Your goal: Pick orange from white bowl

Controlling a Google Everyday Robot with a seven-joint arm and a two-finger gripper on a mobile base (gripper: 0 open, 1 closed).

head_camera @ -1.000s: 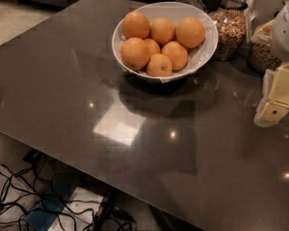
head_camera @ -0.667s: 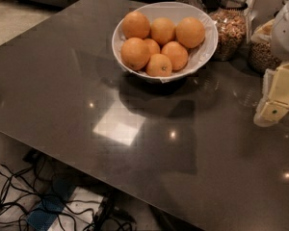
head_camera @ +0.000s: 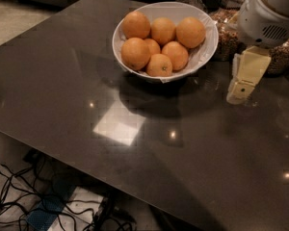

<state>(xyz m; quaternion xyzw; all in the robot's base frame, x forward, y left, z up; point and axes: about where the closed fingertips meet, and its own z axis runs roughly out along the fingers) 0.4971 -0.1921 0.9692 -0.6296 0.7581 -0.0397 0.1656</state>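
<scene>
A wide white bowl point(head_camera: 204, 52) with a thin crinkled rim stands at the back middle of the dark table. Several near-identical oranges lie in it. The largest are one at the back right point(head_camera: 190, 32) and one at the front left point(head_camera: 136, 53), both smooth and plain. A smaller orange with a dark stem dimple point(head_camera: 160, 65) lies at the front. My gripper point(head_camera: 244, 78), cream under a white wrist housing, hangs well above the table just right of the bowl, apart from it and holding nothing that shows.
Glass jars of grains point(head_camera: 226, 35) stand behind the gripper at the back right, partly hidden by the arm point(head_camera: 269, 13). The dark glossy table point(head_camera: 86, 81) ends at a front edge running diagonally, with cables on the floor point(head_camera: 48, 201) below it.
The gripper has moved left and a little farther back, closer to the bowl's right rim. The bowl and the oranges have not moved.
</scene>
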